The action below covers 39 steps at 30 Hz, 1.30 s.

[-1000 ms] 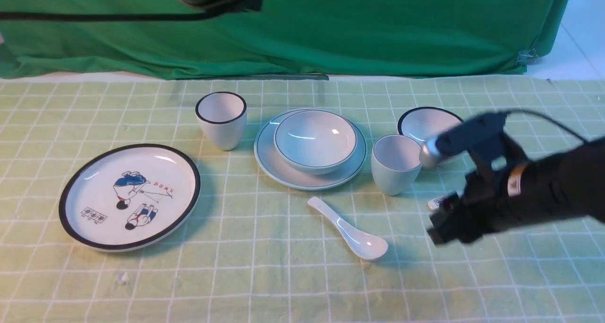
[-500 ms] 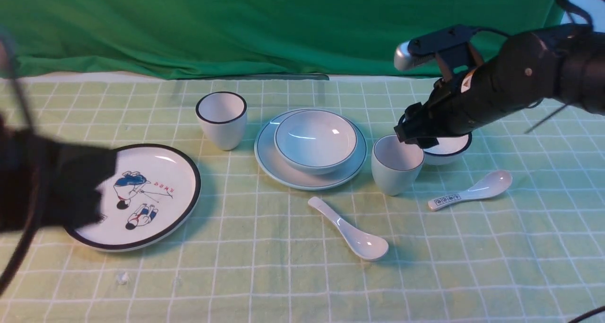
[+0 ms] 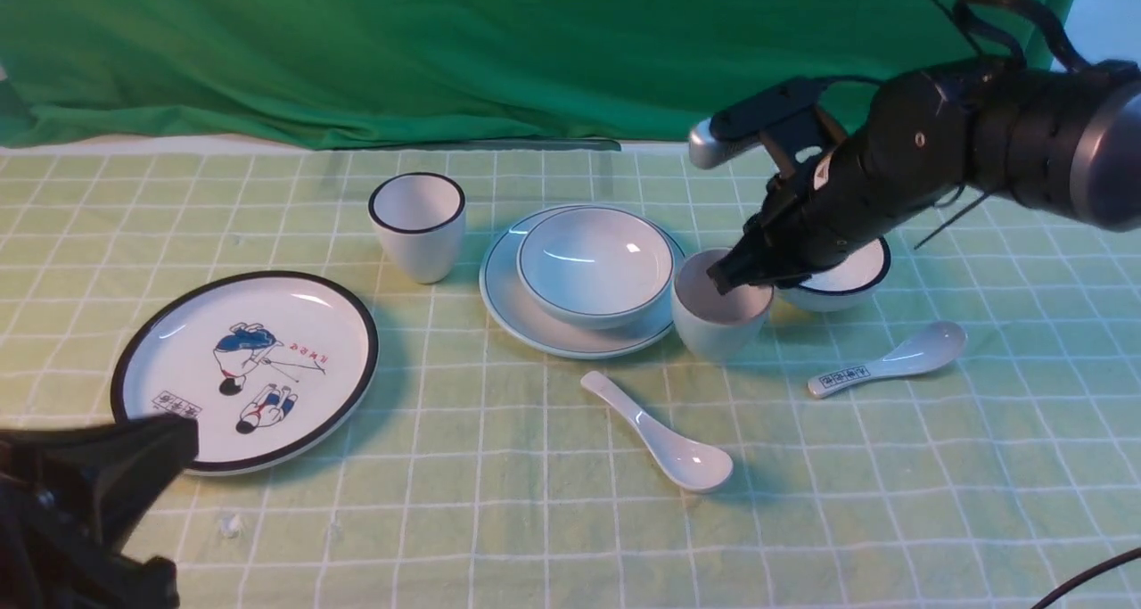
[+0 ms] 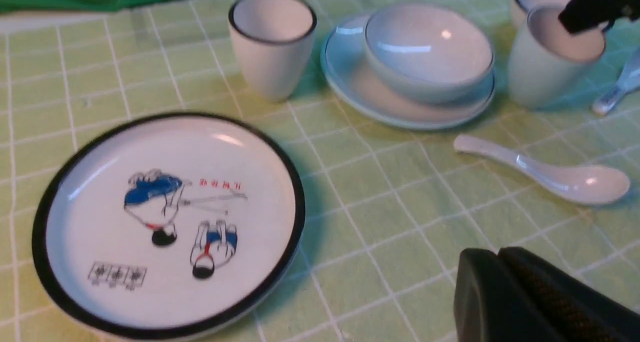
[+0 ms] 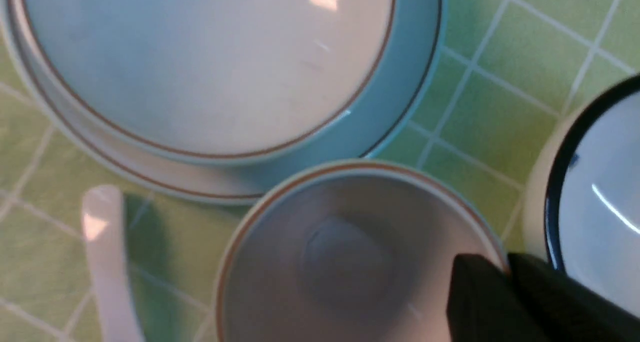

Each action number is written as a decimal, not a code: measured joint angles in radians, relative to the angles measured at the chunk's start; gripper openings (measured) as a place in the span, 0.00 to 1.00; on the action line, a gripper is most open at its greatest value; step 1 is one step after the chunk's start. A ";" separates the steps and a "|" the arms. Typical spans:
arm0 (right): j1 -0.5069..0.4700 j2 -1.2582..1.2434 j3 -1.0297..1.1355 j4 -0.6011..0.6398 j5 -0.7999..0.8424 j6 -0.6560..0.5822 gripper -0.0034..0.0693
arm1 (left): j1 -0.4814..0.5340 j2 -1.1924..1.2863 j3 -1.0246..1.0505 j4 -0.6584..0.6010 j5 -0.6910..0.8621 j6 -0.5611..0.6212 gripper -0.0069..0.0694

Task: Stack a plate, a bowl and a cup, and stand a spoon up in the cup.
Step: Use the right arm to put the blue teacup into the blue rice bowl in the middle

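The right gripper point(image 3: 738, 281) pinches the far-right rim of the cup point(image 3: 713, 324), with one finger inside the wall and one outside, the jaws narrowed onto it. I judge this rim hold suits a lift: it leaves the cup's base free to go down into the bowl point(image 3: 595, 261). The cup stands upright or nearly so, just right of the plate point(image 3: 499, 299). Its rim overlaps the plate's edge in the right wrist view, and I cannot tell whether its base has left the cloth point(image 3: 535, 520).

The bowl already sits centred in the plate, so the bottom of the stack is built and the cup is the step in hand. The spoon point(image 3: 664, 438) lies flat on the cloth near the plate, bowl end to the right, untouched and within reach for last.

The left gripper point(image 4: 499, 262) hangs low at the near left, jaws pressed together on nothing, well apart from the work.

The bowl is empty. The cup holds only the gripper finger. The black-rimmed cup point(image 3: 417, 230), far left of the plate, is empty. The black-rimmed bowl point(image 3: 851, 275), behind the arm, shows nothing in its visible part. The cartoon plate point(image 3: 303, 324) and labelled spoon point(image 3: 891, 359) lie aside.
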State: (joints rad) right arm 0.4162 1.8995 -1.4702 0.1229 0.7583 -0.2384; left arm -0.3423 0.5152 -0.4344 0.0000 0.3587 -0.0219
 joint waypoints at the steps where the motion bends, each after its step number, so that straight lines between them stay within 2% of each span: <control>1: 0.017 -0.011 -0.057 0.000 0.045 -0.013 0.15 | 0.000 -0.003 0.000 -0.005 -0.027 0.000 0.10; 9: 0.086 0.043 -0.301 0.013 0.063 -0.003 0.15 | 0.000 -0.003 0.000 -0.016 -0.045 0.000 0.11; 16: 0.086 0.234 -0.401 0.014 0.094 0.036 0.15 | 0.000 -0.003 0.000 -0.018 -0.045 0.000 0.11; 22: 0.086 0.291 -0.450 0.012 0.075 0.079 0.16 | 0.000 -0.003 0.000 -0.017 -0.045 0.000 0.11; 26: 0.086 0.299 -0.450 0.012 0.060 0.110 0.23 | 0.000 -0.003 0.001 -0.016 -0.045 0.000 0.11; 28: 0.086 0.299 -0.452 0.012 0.056 0.114 0.34 | 0.000 -0.003 0.001 -0.016 -0.045 0.000 0.11; 32: 0.086 0.299 -0.454 0.012 0.055 0.121 0.45 | 0.000 -0.003 0.001 -0.008 -0.045 0.000 0.11; 36: 0.086 0.297 -0.455 0.013 0.064 0.122 0.45 | 0.000 -0.003 0.001 0.000 -0.045 0.000 0.11; 39: 0.086 0.274 -0.462 0.012 0.133 0.081 0.45 | 0.000 -0.003 0.001 0.000 -0.044 0.000 0.11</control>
State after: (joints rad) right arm 0.5025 2.1737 -1.9325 0.1354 0.8912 -0.1578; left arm -0.3423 0.5127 -0.4332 0.0000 0.3147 -0.0219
